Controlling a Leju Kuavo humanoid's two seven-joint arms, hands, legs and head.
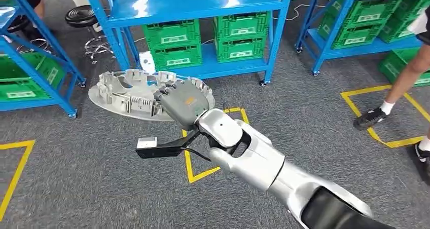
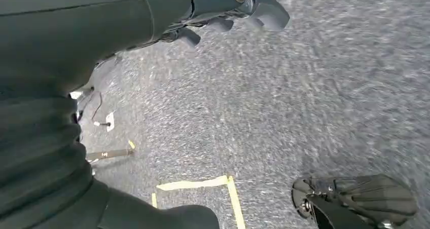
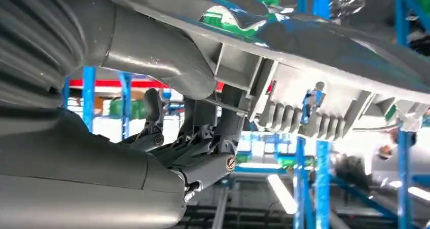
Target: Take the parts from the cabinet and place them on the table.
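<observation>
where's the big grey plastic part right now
In the head view the grey part sits left of centre, held by the right robot hand above the carpet, in front of the blue shelf with green crates.

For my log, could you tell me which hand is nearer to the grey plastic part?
Right. The right hand grips the grey plastic part at its edge; the left hand hangs over the carpet, holding nothing.

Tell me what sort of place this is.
Probably a factory storeroom or a robot test area set up like one. Blue steel racks hold green plastic crates, yellow tape squares mark the grey carpet, and the right robot hand carries a grey moulded plastic part.
</observation>
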